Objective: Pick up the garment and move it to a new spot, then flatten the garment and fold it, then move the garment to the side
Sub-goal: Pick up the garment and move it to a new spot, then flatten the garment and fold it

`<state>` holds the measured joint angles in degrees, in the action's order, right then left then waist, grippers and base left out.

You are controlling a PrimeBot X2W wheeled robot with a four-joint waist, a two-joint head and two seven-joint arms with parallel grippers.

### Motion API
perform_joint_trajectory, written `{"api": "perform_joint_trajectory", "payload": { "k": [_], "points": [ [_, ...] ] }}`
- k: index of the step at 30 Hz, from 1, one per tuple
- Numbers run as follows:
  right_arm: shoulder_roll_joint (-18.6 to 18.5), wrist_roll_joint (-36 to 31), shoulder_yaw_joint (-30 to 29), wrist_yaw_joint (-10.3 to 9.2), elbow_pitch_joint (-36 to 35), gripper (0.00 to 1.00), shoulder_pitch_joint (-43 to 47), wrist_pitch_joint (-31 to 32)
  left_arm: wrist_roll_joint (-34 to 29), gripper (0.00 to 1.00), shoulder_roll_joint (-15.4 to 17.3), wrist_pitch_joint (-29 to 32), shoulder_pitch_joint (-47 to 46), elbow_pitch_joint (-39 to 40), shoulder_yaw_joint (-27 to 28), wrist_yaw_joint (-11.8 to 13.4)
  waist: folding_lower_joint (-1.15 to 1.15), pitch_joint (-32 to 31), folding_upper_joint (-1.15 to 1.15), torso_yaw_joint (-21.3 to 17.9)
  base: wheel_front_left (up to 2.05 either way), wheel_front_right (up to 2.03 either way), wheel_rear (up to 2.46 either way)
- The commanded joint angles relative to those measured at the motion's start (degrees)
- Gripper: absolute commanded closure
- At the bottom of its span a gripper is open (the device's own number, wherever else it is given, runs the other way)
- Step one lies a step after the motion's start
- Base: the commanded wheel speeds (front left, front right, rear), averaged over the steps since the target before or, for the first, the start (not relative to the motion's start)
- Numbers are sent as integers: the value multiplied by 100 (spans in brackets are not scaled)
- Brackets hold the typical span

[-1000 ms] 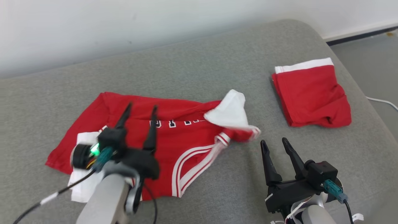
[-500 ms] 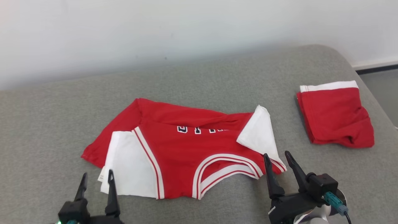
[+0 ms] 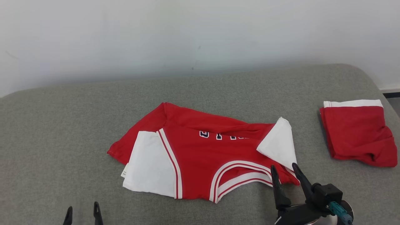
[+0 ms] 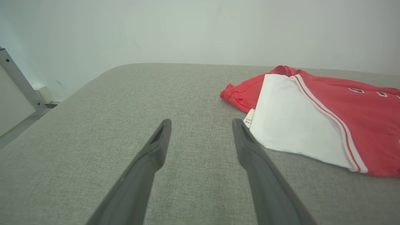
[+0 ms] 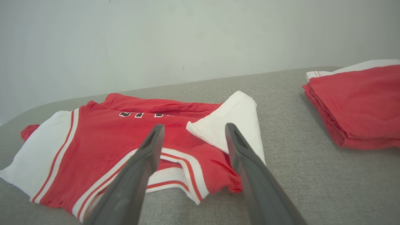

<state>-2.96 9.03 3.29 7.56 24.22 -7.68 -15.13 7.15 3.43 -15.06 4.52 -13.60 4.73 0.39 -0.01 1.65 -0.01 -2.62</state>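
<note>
Looking down from the head camera, I saw the red short-sleeved jersey with white sleeves and striped trim [image 3: 193,159] lying spread out on the grey fabric cushion [image 3: 62,131], ahead of both claws and between them. The left claw [image 3: 82,214] sat low at my near left with its two dark fingers parted and nothing between them. From its wrist camera, the left claw [image 4: 201,125] pointed over bare cushion, and the jersey [image 4: 368,125] lay ahead and to its right. One white sleeve [image 4: 290,118] was nearest that claw, with a small white label [image 4: 249,118] poking out just beyond the right fingertip.

The right claw [image 3: 284,170] was also spread wide and empty. Its fingertips reached the jersey's near corner, just below the other white sleeve [image 3: 278,145], which was turned over onto the red cloth. Through its wrist camera, the right claw [image 5: 194,128] looked straight across the jersey [image 5: 103,140], the folded-over sleeve [image 5: 234,125] between its fingertips. I could not tell whether the fingers touched the cloth. Dark lettering [image 3: 218,136] ran across the jersey beyond that claw. A folded red garment with a white band [image 3: 356,134] lay well apart, ahead and to the right of the right claw. A pale wall [image 3: 187,31] rose behind the cushion.
</note>
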Motion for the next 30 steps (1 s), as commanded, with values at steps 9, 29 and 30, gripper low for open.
{"api": "perform_joint_trajectory", "payload": {
  "k": [9,29,30],
  "points": [
    [6,-133,-104,-14,41,0,-57,2,27,0,-56,-16,-51,-41,-155,-88,1,92,1,196,0,0,0],
    [-236,-927,-606,-14,1206,0,-1189,2,303,0,-56,-16,-573,-111,-789,103,1,860,1,746,0,0,0],
    [-238,-964,-633,-14,1289,0,-1229,2,316,0,-56,-16,-586,-111,-789,111,1,890,1,759,0,0,0]
  ]
}}
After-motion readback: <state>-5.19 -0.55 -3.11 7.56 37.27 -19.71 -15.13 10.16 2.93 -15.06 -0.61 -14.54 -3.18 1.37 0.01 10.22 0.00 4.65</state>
